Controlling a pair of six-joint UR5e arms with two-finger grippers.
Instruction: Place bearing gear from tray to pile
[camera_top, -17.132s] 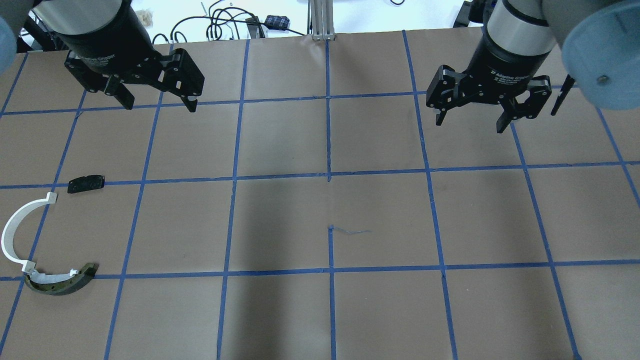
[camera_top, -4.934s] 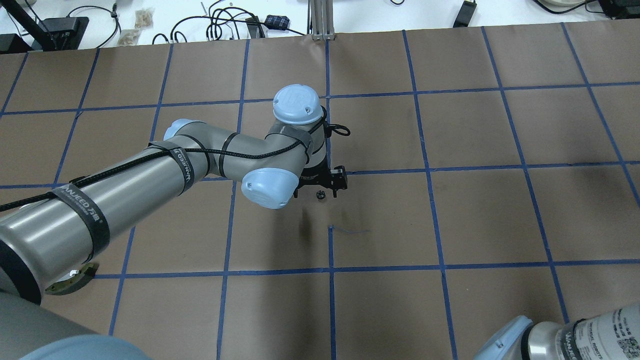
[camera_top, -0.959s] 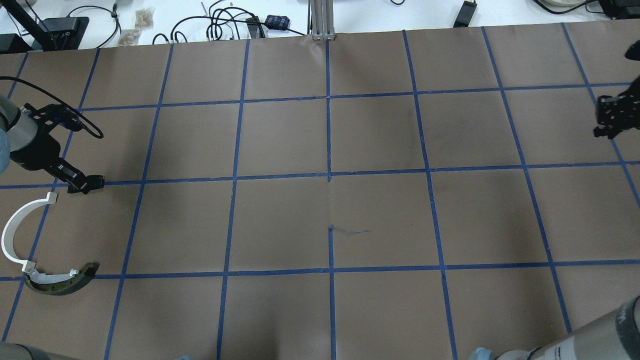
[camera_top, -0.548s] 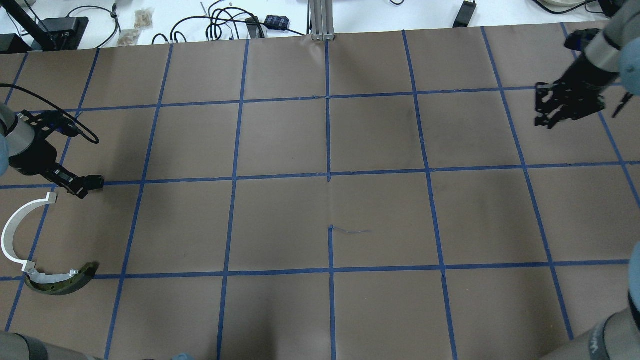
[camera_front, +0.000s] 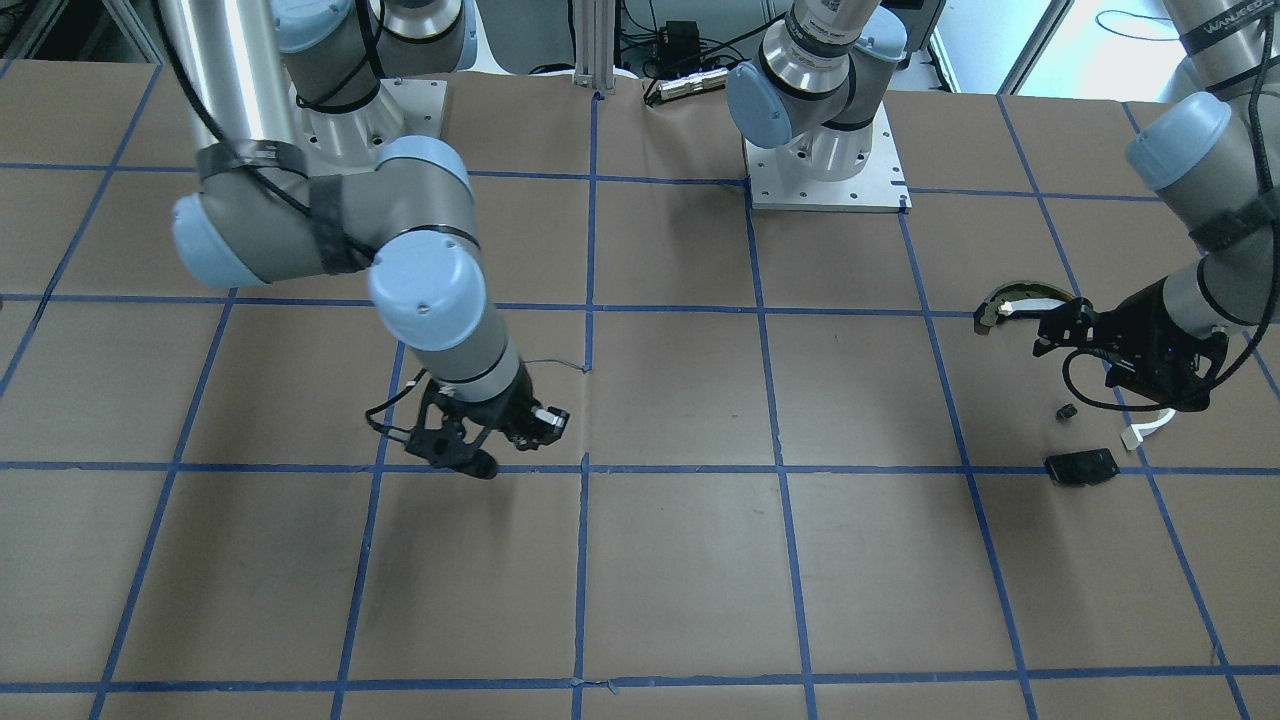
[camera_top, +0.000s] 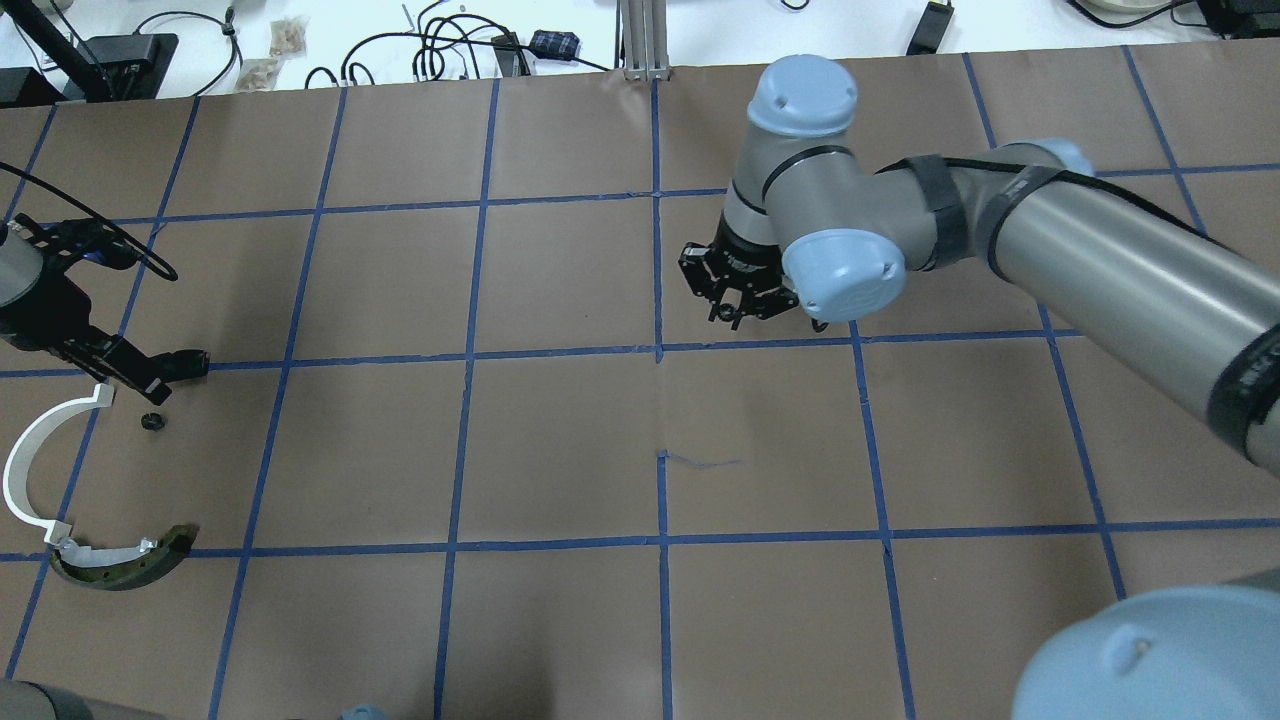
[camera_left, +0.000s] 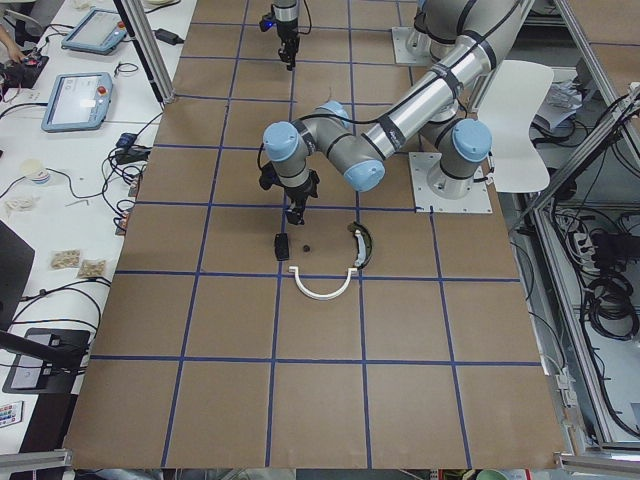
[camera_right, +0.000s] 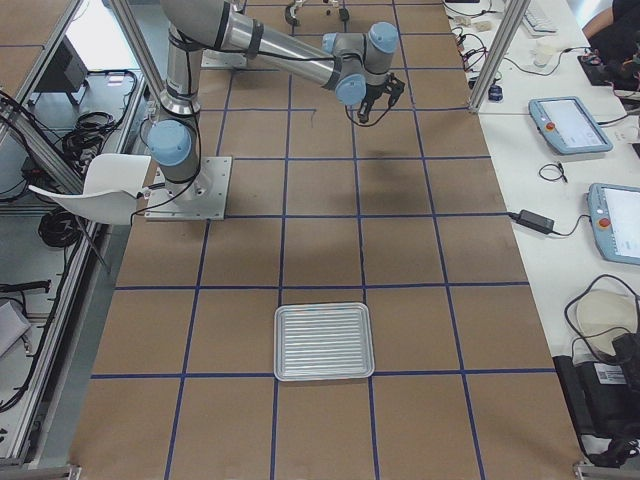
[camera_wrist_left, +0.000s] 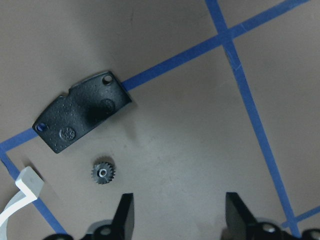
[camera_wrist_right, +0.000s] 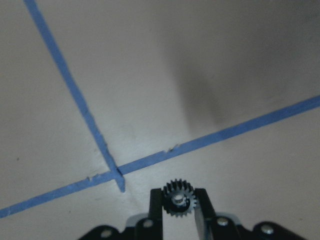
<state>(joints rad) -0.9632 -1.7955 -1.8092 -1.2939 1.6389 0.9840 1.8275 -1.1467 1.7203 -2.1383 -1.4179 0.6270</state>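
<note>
My right gripper (camera_wrist_right: 178, 192) is shut on a small dark bearing gear (camera_wrist_right: 177, 201) and holds it above the middle of the table (camera_top: 738, 303). The pile lies at the table's left end: a white half-ring strip (camera_top: 30, 465), a curved dark-and-yellowish piece (camera_top: 120, 568) and a flat black plate with holes (camera_wrist_left: 80, 111). A second small gear (camera_wrist_left: 103, 173) lies on the paper next to the plate, and it also shows in the overhead view (camera_top: 152, 421). My left gripper (camera_wrist_left: 178, 200) is open and empty, just above that gear and the plate (camera_top: 158, 377).
A ribbed silver tray (camera_right: 323, 342) stands far from both grippers at the table's right end. Brown paper with a blue tape grid covers the table (camera_top: 560, 450). Cables and tablets lie beyond the far edge (camera_top: 440, 45).
A small gear now lies on the table by the left gripper, which has drawn back slightly. The right arm has swung from the far right to the table's middle.
</note>
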